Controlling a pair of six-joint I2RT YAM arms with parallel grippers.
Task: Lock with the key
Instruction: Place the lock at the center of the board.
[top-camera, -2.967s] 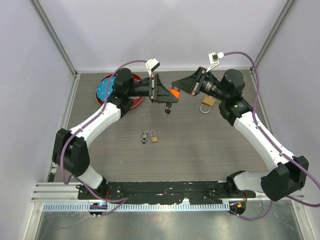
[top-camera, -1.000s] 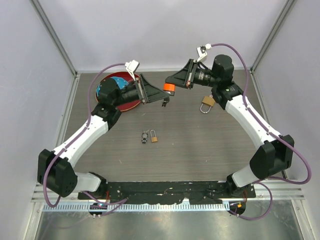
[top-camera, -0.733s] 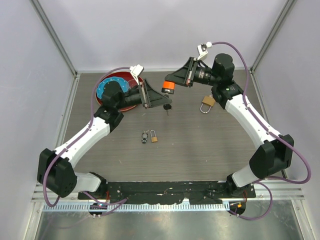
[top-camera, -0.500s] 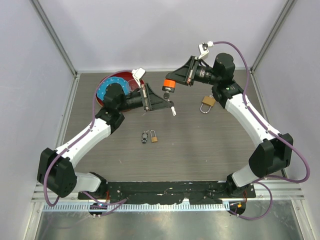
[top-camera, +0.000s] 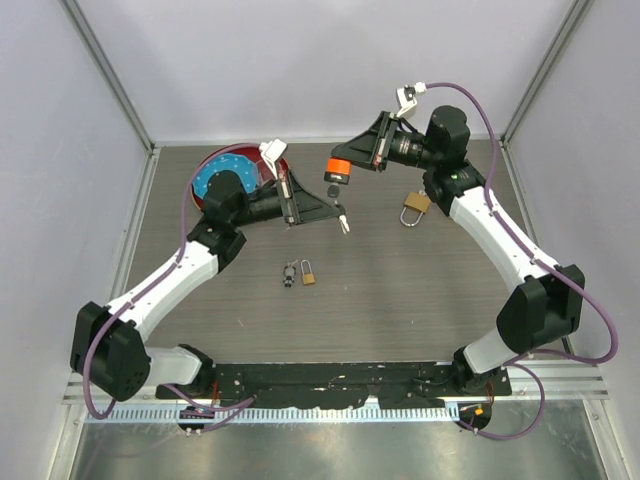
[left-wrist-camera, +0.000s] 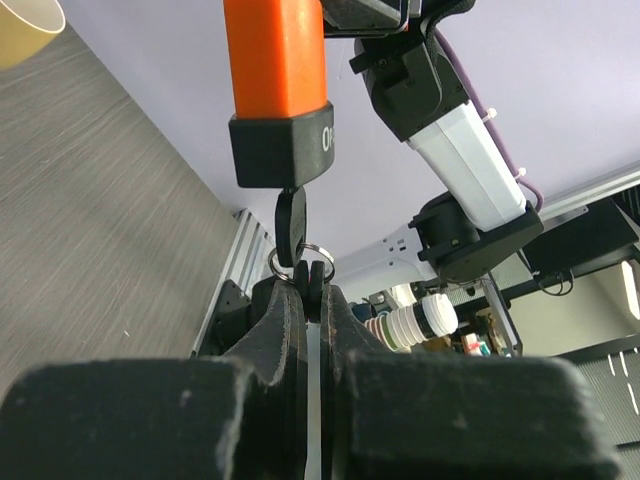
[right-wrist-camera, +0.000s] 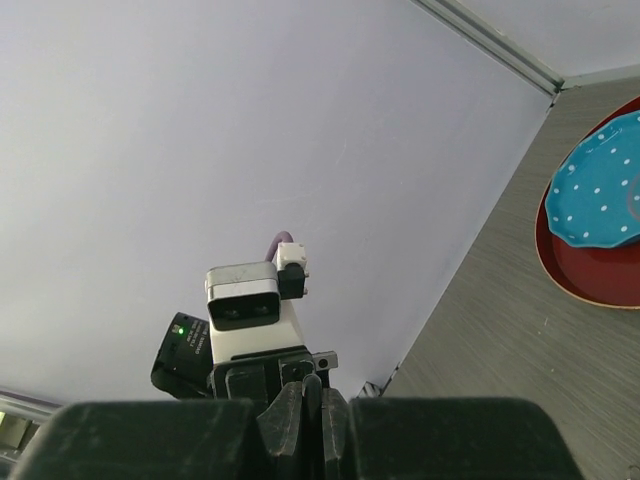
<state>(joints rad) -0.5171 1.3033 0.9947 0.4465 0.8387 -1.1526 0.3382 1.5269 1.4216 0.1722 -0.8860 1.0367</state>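
Observation:
My right gripper (top-camera: 352, 163) is shut on the shackle of an orange padlock (top-camera: 339, 168) and holds it in the air, black base down. In the left wrist view the orange padlock (left-wrist-camera: 275, 60) hangs above my fingers, with a black key (left-wrist-camera: 291, 222) standing up into its base. A key ring (left-wrist-camera: 287, 262) joins that key to a second black key head. My left gripper (left-wrist-camera: 308, 288) is shut on that head, and in the top view it (top-camera: 335, 208) sits just below the lock. In the right wrist view my right gripper (right-wrist-camera: 315, 392) is shut on a thin metal bar.
A brass padlock (top-camera: 415, 205) lies on the table right of the grippers. A small brass padlock (top-camera: 309, 272) beside a small grey figure lies mid-table. A red plate (top-camera: 225, 160) holding a blue dotted plate sits back left.
My left gripper shifted slightly left and toward the front under the orange padlock. My right gripper tipped the lock's base down toward it. The key now stands in the lock's base.

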